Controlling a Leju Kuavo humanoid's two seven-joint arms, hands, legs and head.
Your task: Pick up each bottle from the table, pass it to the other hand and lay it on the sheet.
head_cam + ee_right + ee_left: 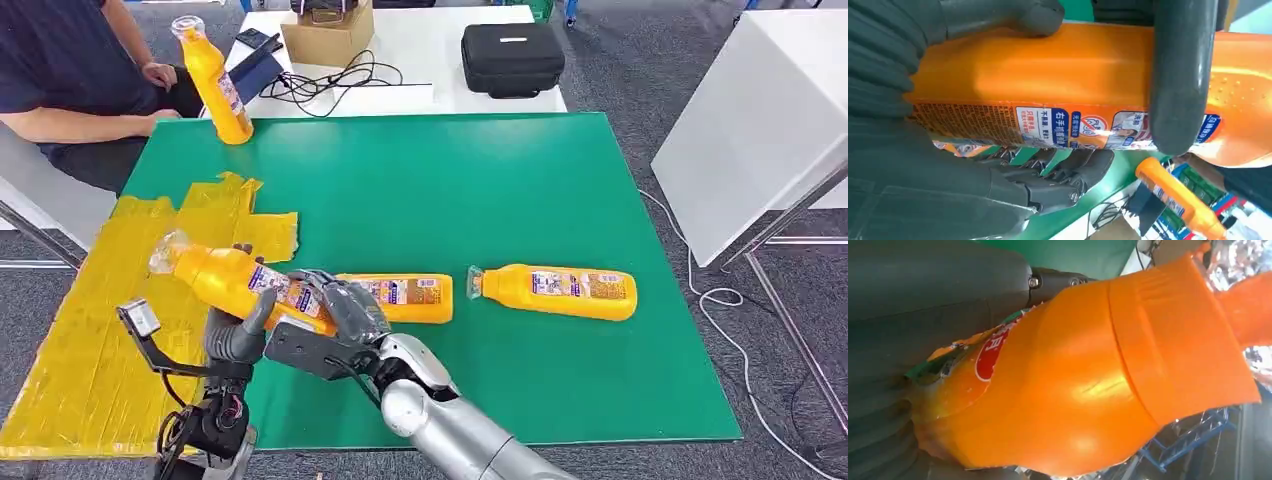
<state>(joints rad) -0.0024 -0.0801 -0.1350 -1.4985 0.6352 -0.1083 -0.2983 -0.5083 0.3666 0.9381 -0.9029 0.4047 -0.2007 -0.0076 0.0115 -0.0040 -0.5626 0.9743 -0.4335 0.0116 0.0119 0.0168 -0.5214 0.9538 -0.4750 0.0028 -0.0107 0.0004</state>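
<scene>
Four orange bottles are counted: one upright bottle (214,82) at the far corner of the green table (480,190), two lying bottles (556,291) (410,297), and a held bottle (240,281) gripped above the yellow sheet (90,340) edge by both the left hand (238,338) and right hand (335,310). Its label text (1058,125) is seen close in the right wrist view.

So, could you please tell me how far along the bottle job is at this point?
Nothing lies on the yellow sheet yet. One orange bottle is mid-handover above the table, with both the left hand and the right hand on it. Still to do: two orange bottles lying on the green mat, and one standing upright at the far corner.
</scene>
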